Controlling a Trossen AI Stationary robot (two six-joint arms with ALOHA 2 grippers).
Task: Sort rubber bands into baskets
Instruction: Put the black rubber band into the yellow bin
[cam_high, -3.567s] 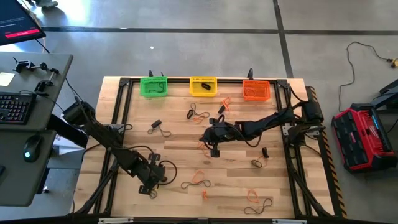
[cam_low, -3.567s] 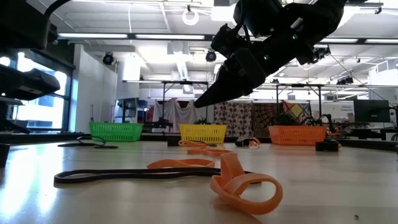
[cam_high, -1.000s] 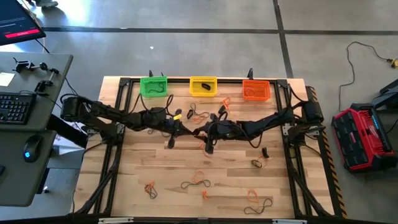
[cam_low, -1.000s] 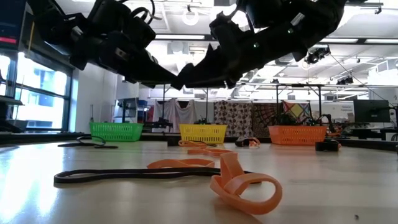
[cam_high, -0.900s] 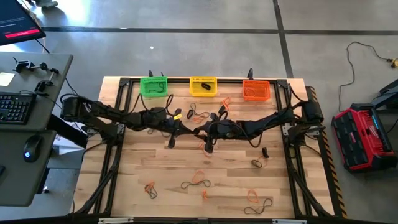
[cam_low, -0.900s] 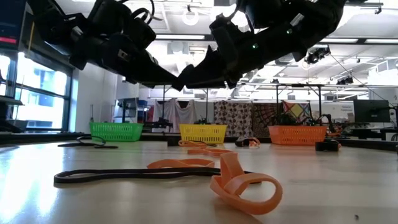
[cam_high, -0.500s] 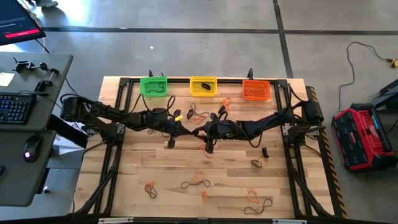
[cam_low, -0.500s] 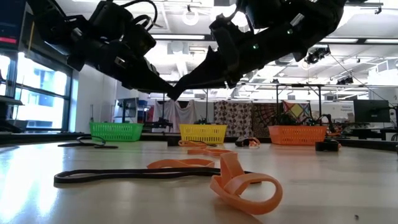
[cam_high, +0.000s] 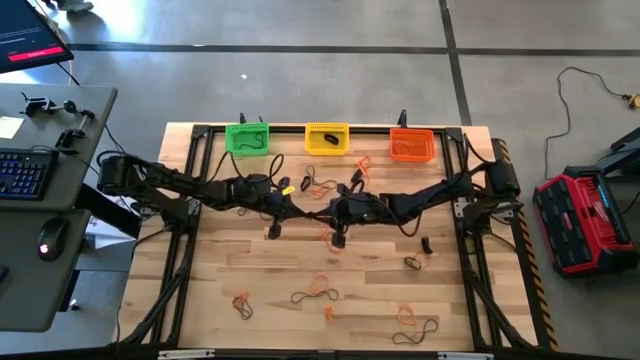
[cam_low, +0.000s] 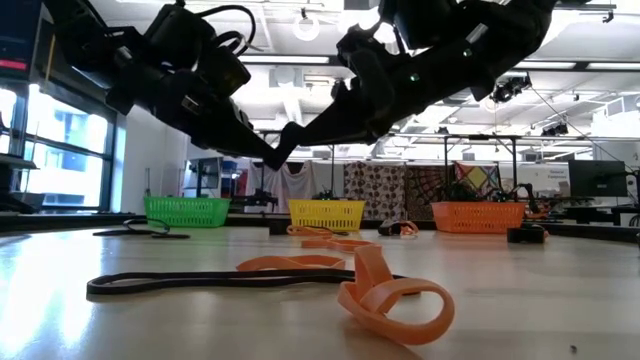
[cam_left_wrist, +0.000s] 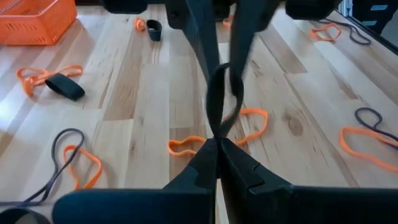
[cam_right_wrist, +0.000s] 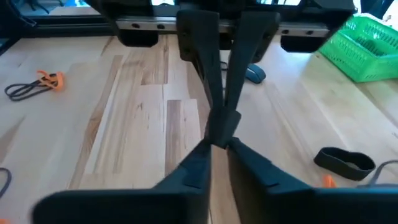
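Wooden slats form the surface (cam_high: 300, 260), with a green basket (cam_high: 247, 138), yellow basket (cam_high: 326, 138) and orange basket (cam_high: 411, 144) along its far edge. Orange and dark rubber bands (cam_high: 318, 288) lie scattered over the near and middle boards. Both arms meet above the middle, tip to tip. The left claw (cam_high: 303, 213) is closed, pinching one end of a dark rubber band (cam_left_wrist: 219, 102). The right claw (cam_high: 318, 214) is narrowed onto the same band's other end, which hangs between them clear of the boards.
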